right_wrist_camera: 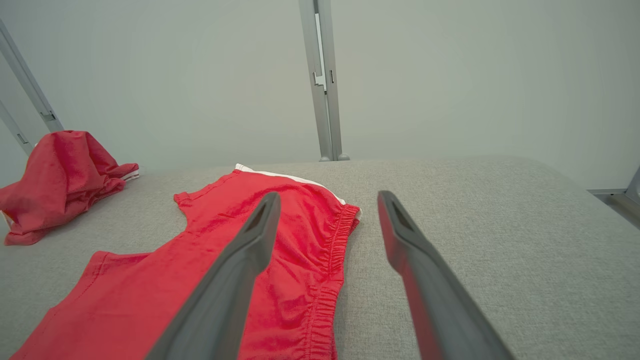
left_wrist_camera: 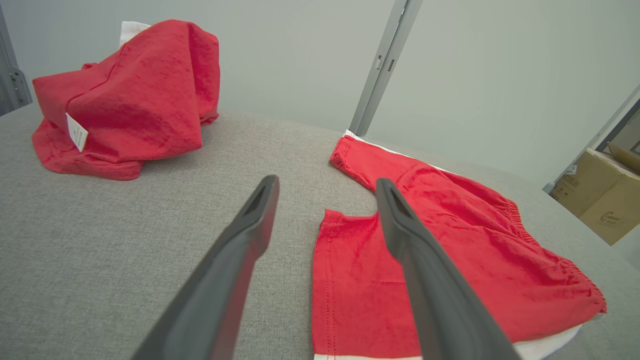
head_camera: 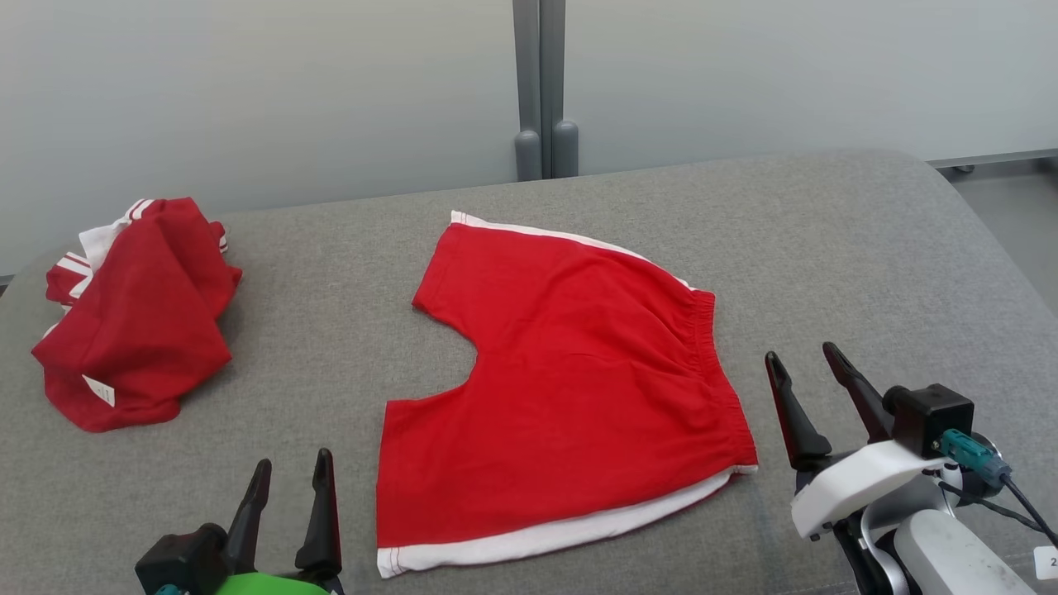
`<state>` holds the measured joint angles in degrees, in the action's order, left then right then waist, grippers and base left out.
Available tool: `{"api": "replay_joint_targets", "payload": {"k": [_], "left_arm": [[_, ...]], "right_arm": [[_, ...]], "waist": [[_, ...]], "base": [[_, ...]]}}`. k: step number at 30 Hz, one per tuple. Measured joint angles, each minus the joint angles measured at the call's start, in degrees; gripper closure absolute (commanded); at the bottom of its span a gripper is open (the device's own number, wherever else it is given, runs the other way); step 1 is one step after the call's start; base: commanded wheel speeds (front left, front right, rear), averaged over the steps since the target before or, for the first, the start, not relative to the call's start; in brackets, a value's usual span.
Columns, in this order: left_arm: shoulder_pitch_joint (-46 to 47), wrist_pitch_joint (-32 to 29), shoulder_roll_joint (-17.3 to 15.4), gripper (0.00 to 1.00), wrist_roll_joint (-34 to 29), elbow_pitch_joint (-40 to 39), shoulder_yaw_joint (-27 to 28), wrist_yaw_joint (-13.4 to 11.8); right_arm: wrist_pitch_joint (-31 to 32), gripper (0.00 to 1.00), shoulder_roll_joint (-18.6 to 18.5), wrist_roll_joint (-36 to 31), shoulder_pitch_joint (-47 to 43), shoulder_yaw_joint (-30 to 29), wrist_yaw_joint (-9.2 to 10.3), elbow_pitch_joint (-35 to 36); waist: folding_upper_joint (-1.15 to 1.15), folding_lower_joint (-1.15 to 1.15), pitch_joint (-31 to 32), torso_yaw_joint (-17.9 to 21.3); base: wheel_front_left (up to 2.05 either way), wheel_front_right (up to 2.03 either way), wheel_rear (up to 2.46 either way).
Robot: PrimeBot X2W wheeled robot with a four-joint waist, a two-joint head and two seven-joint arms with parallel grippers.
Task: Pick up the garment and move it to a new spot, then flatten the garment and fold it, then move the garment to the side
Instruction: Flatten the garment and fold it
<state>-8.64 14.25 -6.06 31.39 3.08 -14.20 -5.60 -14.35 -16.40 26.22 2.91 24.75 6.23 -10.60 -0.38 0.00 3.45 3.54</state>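
Observation:
Red shorts with white side stripes, the garment, lie spread flat in the middle of the grey cushioned surface, waistband toward the right. In the left wrist view the garment lies to the right of the fingers. In the right wrist view the garment lies to the left, waistband nearest. My left gripper hovers open near the front edge, just left of the lower leg hem. Off the waistband's right end, my right gripper is also open. Neither touches the cloth.
A second red garment with white stripes and a label lies crumpled at the far left of the surface. A pale wall with a grey post stands behind. A cardboard box sits off the right side in the left wrist view.

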Motion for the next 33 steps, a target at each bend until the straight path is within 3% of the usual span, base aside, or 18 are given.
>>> {"api": "replay_joint_targets", "payload": {"k": [25, 33], "left_arm": [[-3.27, 0.01, 1.15, 0.0, -3.55, -2.31, 0.74, 0.01], [-4.91, -1.33, 1.21, 0.0, -3.08, 4.6, -3.58, 2.59]], "right_arm": [[-0.02, 0.0, -0.25, -2.89, -2.26, -0.79, 0.31, 0.9], [0.79, 0.0, -3.64, -5.81, -2.73, 4.01, -3.23, -2.92]], "waist": [[0.0, 0.0, -0.89, -0.26], [0.0, 0.0, -1.71, 0.01]], "base": [[0.0, 0.0, 0.0], [0.0, 0.0, 0.0]]}}
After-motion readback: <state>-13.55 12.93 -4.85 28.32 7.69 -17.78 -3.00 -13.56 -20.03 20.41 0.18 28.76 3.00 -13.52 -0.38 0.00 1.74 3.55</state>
